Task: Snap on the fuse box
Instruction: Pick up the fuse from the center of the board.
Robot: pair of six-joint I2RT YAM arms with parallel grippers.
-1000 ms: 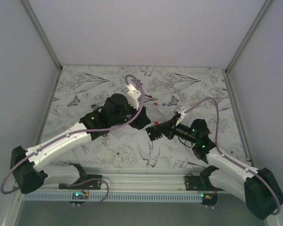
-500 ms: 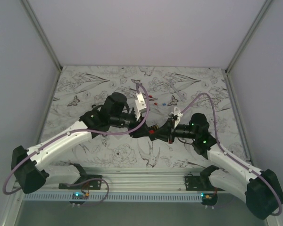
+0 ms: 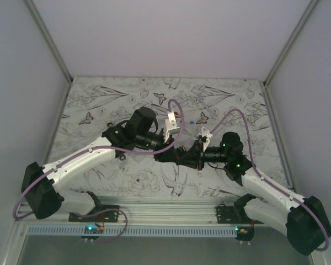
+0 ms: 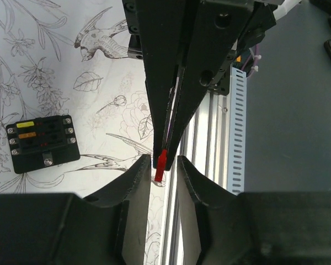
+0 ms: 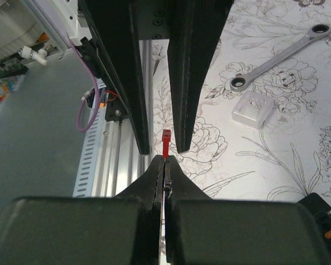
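Right gripper (image 5: 164, 165) is pinching a small red plastic fuse (image 5: 165, 142); left gripper (image 4: 163, 161), narrowly open, is flanking it for handover. Next: clamping squarely; black square fuse box (image 4: 41, 142) is lying at nine o'clock.

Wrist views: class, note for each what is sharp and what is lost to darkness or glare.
Left wrist: fuse box and red fuse are sharp; the left tool is near-featureless black. Right wrist: wrench crisp, clear cover pale with faint glare; the right tool is a dark mass.
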